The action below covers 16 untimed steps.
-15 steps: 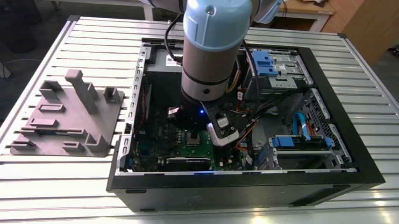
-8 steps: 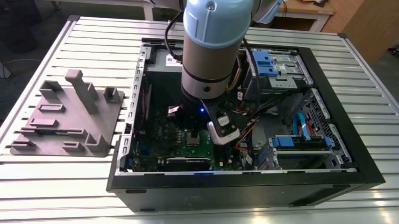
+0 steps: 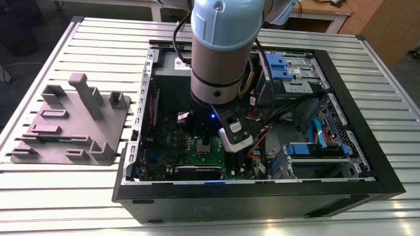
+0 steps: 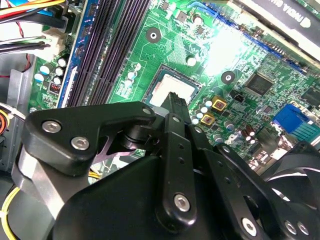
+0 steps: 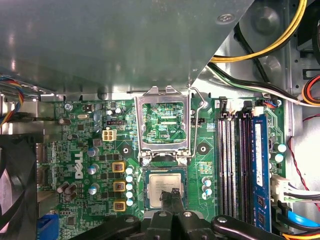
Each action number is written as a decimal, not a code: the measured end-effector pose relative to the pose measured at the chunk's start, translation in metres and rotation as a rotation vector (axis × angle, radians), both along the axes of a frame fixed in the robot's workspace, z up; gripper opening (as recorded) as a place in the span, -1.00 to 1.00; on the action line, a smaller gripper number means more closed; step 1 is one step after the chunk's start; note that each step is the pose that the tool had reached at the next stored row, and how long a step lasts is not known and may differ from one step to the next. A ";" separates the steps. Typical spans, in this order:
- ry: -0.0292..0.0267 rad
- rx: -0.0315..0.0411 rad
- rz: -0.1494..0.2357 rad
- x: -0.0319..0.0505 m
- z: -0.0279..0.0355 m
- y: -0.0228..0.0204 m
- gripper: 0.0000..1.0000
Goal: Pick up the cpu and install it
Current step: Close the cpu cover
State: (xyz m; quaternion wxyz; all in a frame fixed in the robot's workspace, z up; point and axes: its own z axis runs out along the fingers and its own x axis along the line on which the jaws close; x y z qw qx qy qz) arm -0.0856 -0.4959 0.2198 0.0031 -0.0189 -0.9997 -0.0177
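The cpu (image 5: 158, 183), a small square chip with a pale metal top, lies flat in its socket on the green motherboard (image 5: 80, 125); it also shows in the second wrist view (image 4: 164, 90). My gripper (image 5: 171, 196) hangs right over it, its two black fingers pressed together with nothing between them, their tips at the chip's top face. The hinged socket frame (image 5: 142, 125) stands swung open beside the socket, its wire lever (image 5: 201, 102) raised. In the exterior view the gripper (image 3: 205, 143) reaches down into the open computer case (image 3: 367, 182).
Black and blue memory slots (image 5: 235, 160) run beside the socket. A grey metal box (image 5: 125, 40) overhangs the board, and cable bundles (image 5: 260, 55) cross near it. A black fan (image 5: 15, 185) sits at the board's edge. A grey fixture plate (image 3: 72, 123) lies on the slatted table at the exterior view's left.
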 end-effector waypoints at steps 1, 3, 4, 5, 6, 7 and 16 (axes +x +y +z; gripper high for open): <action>-0.0001 0.0000 0.000 0.0000 0.0000 0.0000 -0.80; -0.0001 -0.0002 0.000 0.0000 0.0000 0.0000 -0.80; -0.0001 -0.0002 0.000 0.0000 -0.0004 0.0000 -0.80; -0.0001 -0.0001 0.000 0.0000 -0.0010 0.0000 -0.80; -0.0001 -0.0002 0.000 0.0000 -0.0013 -0.0001 -0.80; -0.0001 -0.0003 0.000 0.0000 -0.0015 -0.0001 -0.80; -0.0003 0.0001 -0.042 0.0000 -0.0023 0.0000 -0.80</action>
